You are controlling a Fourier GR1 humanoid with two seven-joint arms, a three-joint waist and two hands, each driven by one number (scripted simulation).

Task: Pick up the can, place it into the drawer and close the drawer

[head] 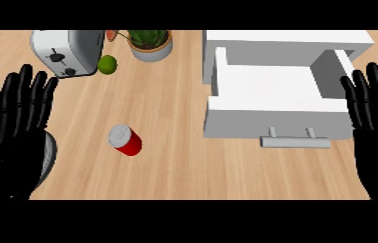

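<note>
- Plainly, the red can (126,140) stood on the worktop (177,167), apart from everything, well left of the open white drawer (269,84).
- It looked like a stiff metal cylinder, probably light, with smooth sides that might slip (a judgement only).
- Best hold, I judged, was around the red side wall at mid-height, fingers and thumb opposed, clear of the silver lid.
- The left hand (22,119) rested at the left edge, fingers straight and spread, holding nothing.
- The right hand (363,112) rested likewise at the right edge, beside the drawer, empty.
</note>
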